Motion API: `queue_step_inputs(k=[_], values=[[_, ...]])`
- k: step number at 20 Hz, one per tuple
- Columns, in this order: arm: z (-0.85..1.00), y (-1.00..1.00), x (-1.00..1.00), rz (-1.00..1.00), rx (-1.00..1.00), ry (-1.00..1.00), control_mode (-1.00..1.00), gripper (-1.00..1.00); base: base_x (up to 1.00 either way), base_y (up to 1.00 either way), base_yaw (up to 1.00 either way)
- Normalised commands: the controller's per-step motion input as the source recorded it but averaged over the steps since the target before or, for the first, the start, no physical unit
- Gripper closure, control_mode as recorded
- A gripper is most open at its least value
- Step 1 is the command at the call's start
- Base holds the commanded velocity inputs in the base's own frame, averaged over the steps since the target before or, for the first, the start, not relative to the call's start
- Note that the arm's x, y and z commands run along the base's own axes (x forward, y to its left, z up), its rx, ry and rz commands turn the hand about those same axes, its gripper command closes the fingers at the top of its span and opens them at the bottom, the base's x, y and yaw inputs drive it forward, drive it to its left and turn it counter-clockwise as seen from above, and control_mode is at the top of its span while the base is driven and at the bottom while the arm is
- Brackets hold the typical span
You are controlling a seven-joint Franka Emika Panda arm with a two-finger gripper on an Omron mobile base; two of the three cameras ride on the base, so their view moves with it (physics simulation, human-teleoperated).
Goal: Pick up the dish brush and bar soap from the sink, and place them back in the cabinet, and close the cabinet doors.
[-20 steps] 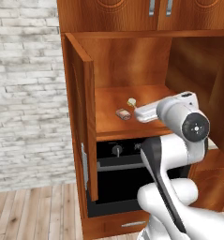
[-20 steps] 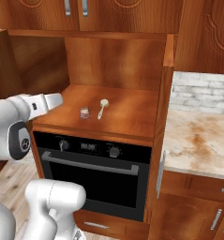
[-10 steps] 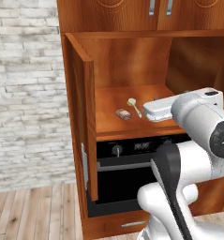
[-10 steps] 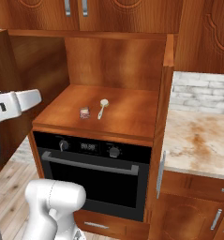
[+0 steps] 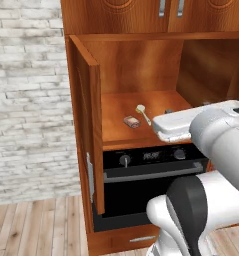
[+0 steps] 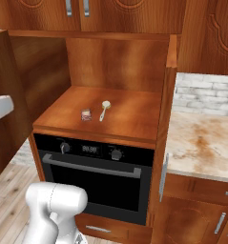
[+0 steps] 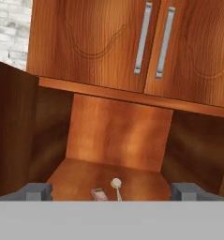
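Note:
The dish brush (image 5: 141,110) (image 6: 105,107) (image 7: 115,183) and the pinkish bar soap (image 5: 132,121) (image 6: 86,114) (image 7: 99,194) lie side by side on the cabinet shelf (image 5: 116,102) (image 6: 129,114), above the oven. Both cabinet doors stand open: the left door (image 5: 86,130) (image 6: 10,95) and the right door (image 6: 169,95). My gripper (image 7: 111,192) is open and holds nothing, its fingertips (image 7: 37,191) spread wide. It hangs in front of the shelf, back from both items. The white hand (image 5: 173,127) (image 6: 0,107) hangs well out from the shelf's front edge. The sink is out of view.
A black built-in oven (image 5: 146,185) (image 6: 96,176) sits under the shelf. Smaller upper cabinets with silver handles (image 7: 153,42) are shut above. A tan marble counter (image 6: 201,143) runs to the right, a white brick wall (image 5: 26,100) to the left.
The hand has drawn back from the shelf, sliding left in the right base view. Brush and soap have stayed where they lie.

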Motion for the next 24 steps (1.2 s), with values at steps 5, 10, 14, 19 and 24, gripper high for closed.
queue_step_inputs(k=[5,10,14,19,24], values=[[-0.14,0.53,-0.43,0.02,0.0,-0.11,-1.0,-1.0,0.0,0.0,0.0],[-0.15,0.49,-0.34,0.01,0.0,-0.12,-1.0,-1.0,0.0,0.0,0.0],[-0.17,0.52,-0.13,0.0,0.0,-0.14,-1.0,-1.0,0.0,0.0,0.0],[-0.14,0.44,0.09,0.0,0.0,-0.12,-1.0,-1.0,0.0,0.0,0.0],[-0.22,0.38,0.19,0.0,0.0,-0.13,-1.0,-1.0,0.0,0.0,0.0]])
